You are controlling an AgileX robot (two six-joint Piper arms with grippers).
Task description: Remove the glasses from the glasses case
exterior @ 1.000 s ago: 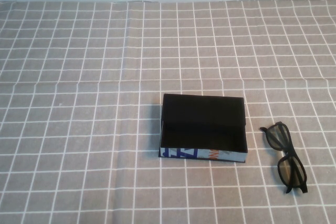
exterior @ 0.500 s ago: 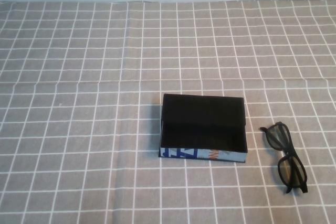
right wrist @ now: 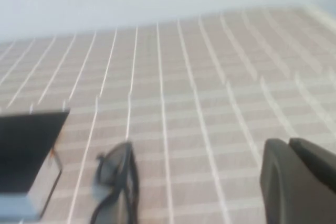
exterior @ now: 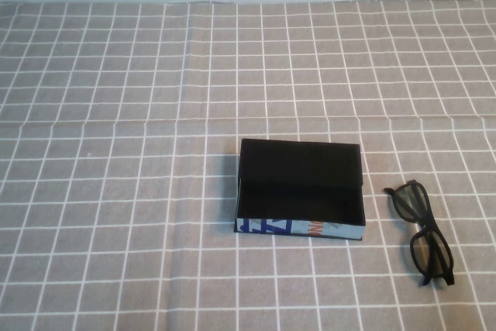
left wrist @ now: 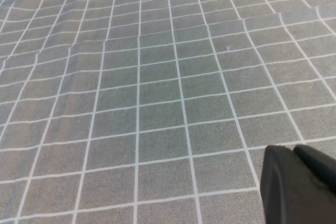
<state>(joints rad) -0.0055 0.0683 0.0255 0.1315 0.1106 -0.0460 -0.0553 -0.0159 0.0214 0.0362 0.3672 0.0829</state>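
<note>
the black thick-framed plastic glasses (exterior: pixel 421 232) were seen lying just beside the empty black rectangular glasses case (exterior: pixel 301 189), so removal was judged done and only retreat remained. the left gripper (left wrist: pixel 299 184) and right gripper (right wrist: pixel 298 179) were glimpsed only in their wrist views; whether either was apart or together could not be told.

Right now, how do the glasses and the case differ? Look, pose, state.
1. Shape: the case is a rectangular box; the glasses are a thin frame.
2. Colour: the case has a blue, white and orange front edge; the glasses are all dark.
3. State: the case lies open and empty; the glasses lie on the cloth to its right, apart.
Both are mostly black. Neither tool shows in the high view; each wrist view shows only a dark corner of its own.
</note>
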